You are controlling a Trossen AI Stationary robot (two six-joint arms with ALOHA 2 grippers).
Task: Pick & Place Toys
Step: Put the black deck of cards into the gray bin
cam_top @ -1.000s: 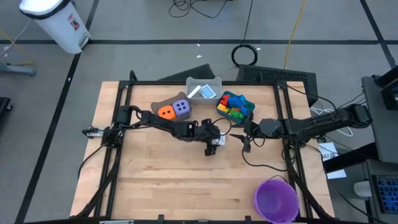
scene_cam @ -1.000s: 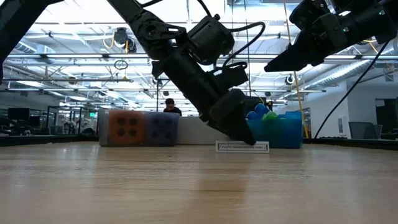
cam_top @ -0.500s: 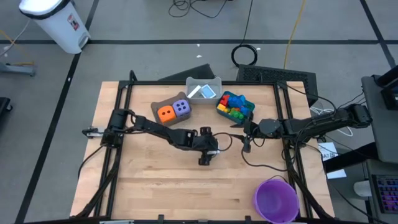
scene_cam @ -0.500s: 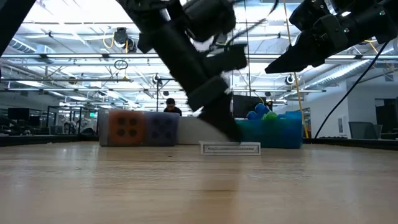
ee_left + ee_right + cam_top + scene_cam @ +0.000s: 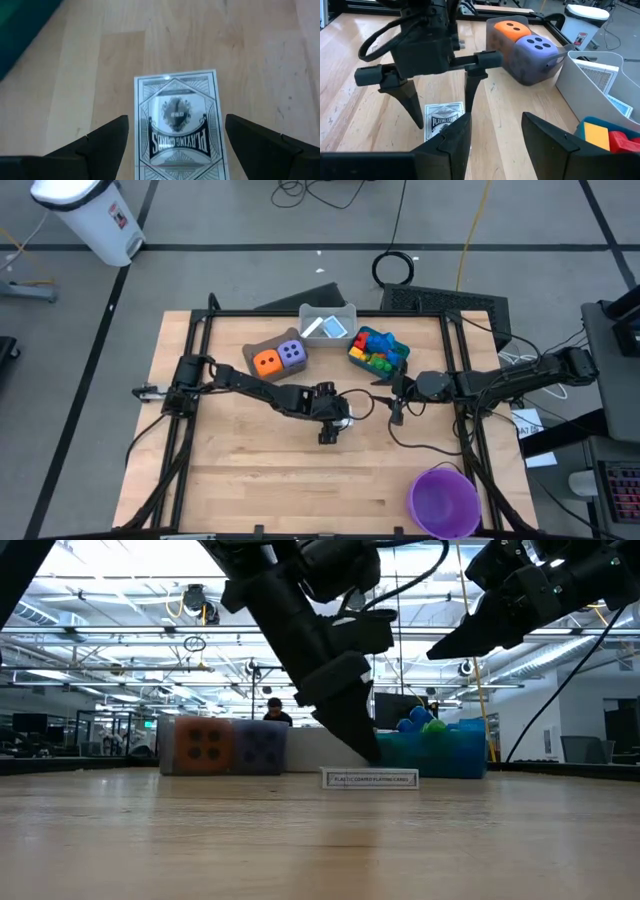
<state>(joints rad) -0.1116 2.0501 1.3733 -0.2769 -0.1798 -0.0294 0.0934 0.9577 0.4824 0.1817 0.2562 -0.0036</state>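
Left gripper: poised over the middle of the tabletop, its fingers spread wide and straddling a pack of playing cards; nothing is grasped yet.

Card pack: lying flat on the wood between the two spread fingers, well apart from the bins, roughly at 6 o'clock from the grey bin.

Right gripper: hangs off the tabletop at about 3 o'clock from the card pack, fingers half parted and holding nothing that I can see.

Other toys: the orange die and purple die sit side by side in the brown bin at 11 o'clock from the pack; the coloured bricks fill the blue bin at 1 o'clock; more cards lie in the grey bin at 12 o'clock.

Purple bowl: near the tabletop's edge at 4 o'clock, well apart from everything.

Step in hand: my guess is a descent and a squeeze on the pack.

What could go wrong: the pack is thin and lies flat, so fingertips that close too high would meet above it and catch nothing; a tip landing on the pack would pin it or push it sideways along the smooth wood. A weak pinch on its edges could let it tip and drop on the way to a bin.
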